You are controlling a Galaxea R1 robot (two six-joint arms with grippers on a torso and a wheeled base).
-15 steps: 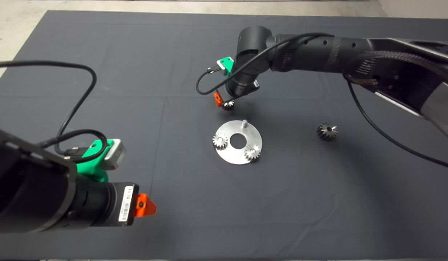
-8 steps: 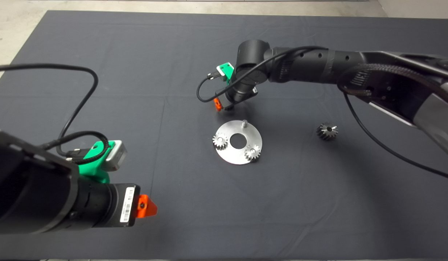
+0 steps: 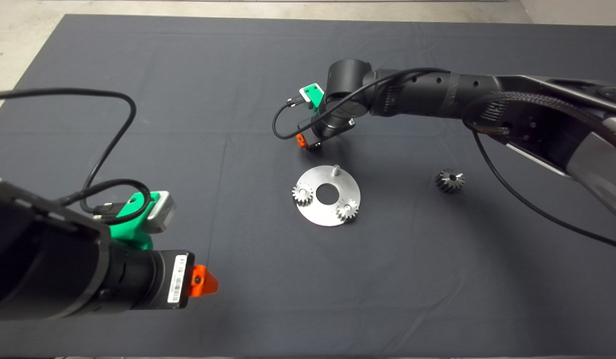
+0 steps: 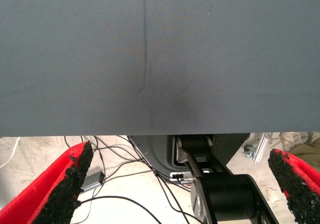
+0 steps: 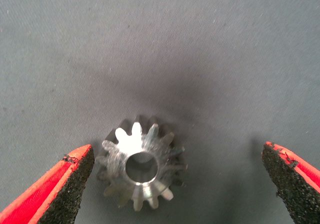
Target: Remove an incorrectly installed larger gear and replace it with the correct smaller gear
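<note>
Nearest the front edge of the desk, toward its left corner, the left gripper waits with its fingers spread wide and nothing between them, its wrist view showing only bare mat and cables on the floor beyond; it is well apart from everything that matters. Toward the middle sits the round plate with two silver gears mounted on it and one bare post on its far rim; off toward the right edge the larger gear lies loose on the mat, already off the plate. Just beyond the plate's far rim the right gripper hangs over the smaller gear, jaws open and empty; the gear lies flat, bore up, between the pads but not centred, sitting close against one finger and well clear of the other. That offset is what the pickup turns on, I'd say; closing as it stands would likely push the gear sideways before it clamps. The right arm is plainly the nearer one, and the bare post is near.
</note>
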